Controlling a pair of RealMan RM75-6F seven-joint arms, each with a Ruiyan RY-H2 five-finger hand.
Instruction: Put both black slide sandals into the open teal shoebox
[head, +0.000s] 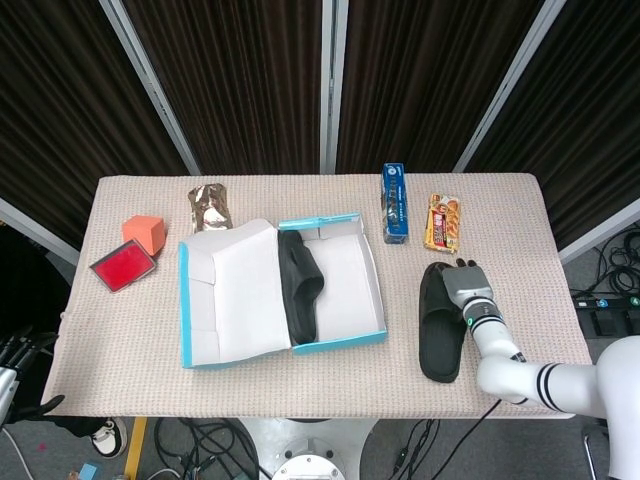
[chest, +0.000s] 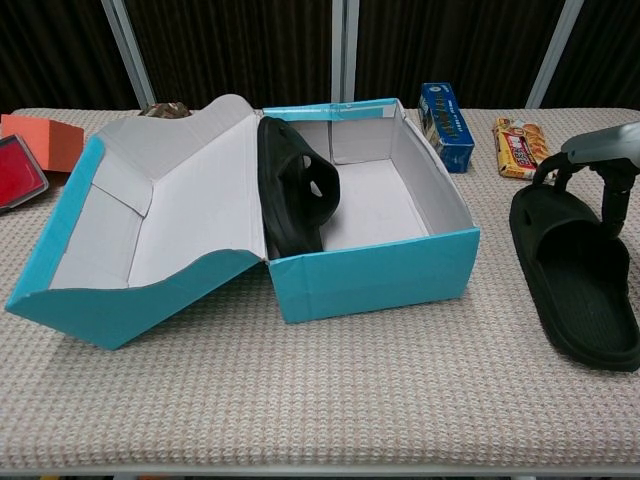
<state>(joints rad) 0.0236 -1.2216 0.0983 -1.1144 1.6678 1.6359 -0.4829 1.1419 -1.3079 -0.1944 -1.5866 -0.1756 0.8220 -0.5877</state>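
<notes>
The open teal shoebox (head: 285, 345) (chest: 370, 270) sits mid-table with its lid folded out to the left. One black sandal (head: 300, 285) (chest: 295, 190) stands on its side inside the box, against the left wall. The other black sandal (head: 440, 335) (chest: 580, 290) lies flat on the table to the right of the box. My right hand (head: 465, 285) (chest: 598, 160) is over this sandal's far end, fingers curled over the strap and thumb down inside the foot opening, gripping it. My left hand (head: 15, 350) hangs off the table's front left corner, fingers apart, holding nothing.
A blue carton (head: 394, 203) (chest: 445, 125) and a snack pack (head: 443, 222) (chest: 520, 147) lie behind the right sandal. A foil bag (head: 208, 207), an orange block (head: 144, 232) and a red flat box (head: 122, 268) sit at the left.
</notes>
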